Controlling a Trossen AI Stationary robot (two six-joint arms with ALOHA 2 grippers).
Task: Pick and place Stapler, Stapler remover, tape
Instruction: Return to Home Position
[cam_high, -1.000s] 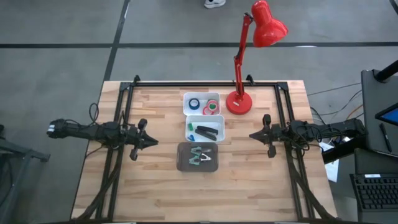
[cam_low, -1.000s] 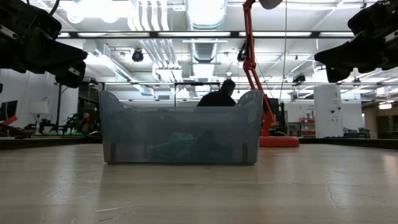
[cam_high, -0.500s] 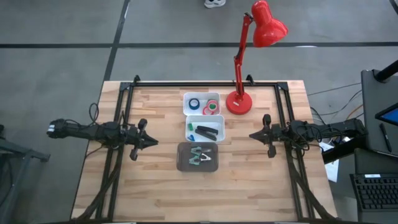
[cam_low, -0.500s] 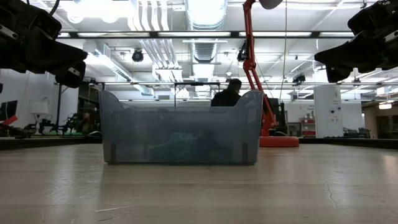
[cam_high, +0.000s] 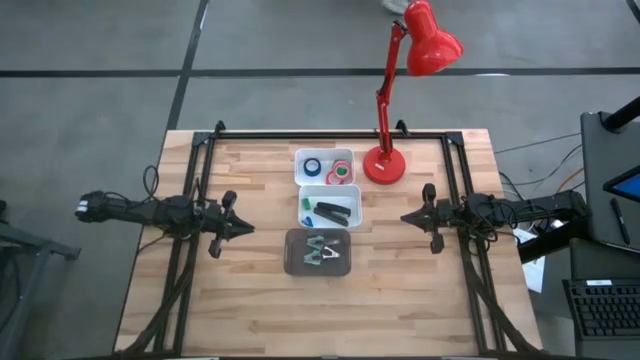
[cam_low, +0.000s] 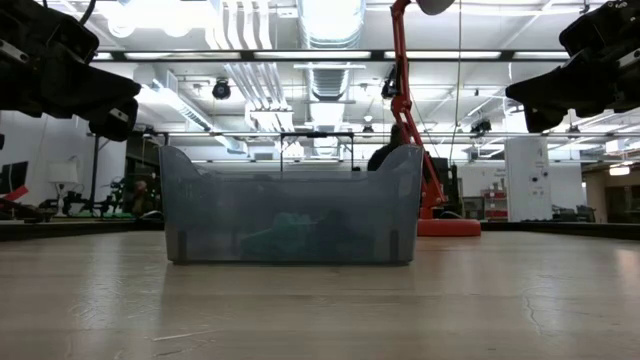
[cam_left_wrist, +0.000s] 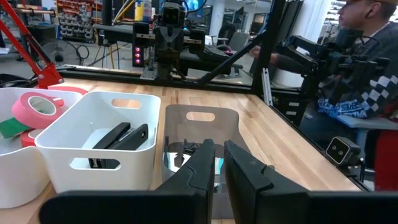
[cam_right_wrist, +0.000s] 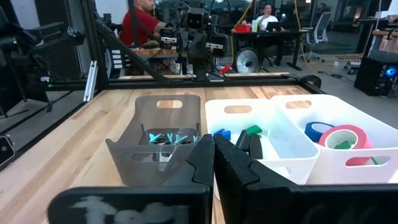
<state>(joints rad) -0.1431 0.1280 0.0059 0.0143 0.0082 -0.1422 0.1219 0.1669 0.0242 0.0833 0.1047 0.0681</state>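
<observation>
Three bins stand in a row down the table's middle. The far white bin (cam_high: 325, 153) holds the tape rolls, blue (cam_high: 314, 166) and pinkish-red (cam_high: 343, 168) among them. The middle white bin (cam_high: 329, 190) holds the black stapler (cam_high: 338, 211), which also shows in the left wrist view (cam_left_wrist: 121, 135). The near grey bin (cam_high: 293, 252) holds teal-handled staple removers (cam_high: 322, 252). My left gripper (cam_high: 247, 228) hovers shut left of the bins. My right gripper (cam_high: 407, 217) hovers shut to their right. Both point at the bins and hold nothing.
A red desk lamp stands with its base (cam_high: 383, 163) at the far edge, right of the tape bin, and its head reaches over the back. A black frame runs round the table. People sit and move in the room behind. Bare wood lies near the front edge.
Both arms and all the bins have kept still. In the low view a person behind the table has moved toward the right.
</observation>
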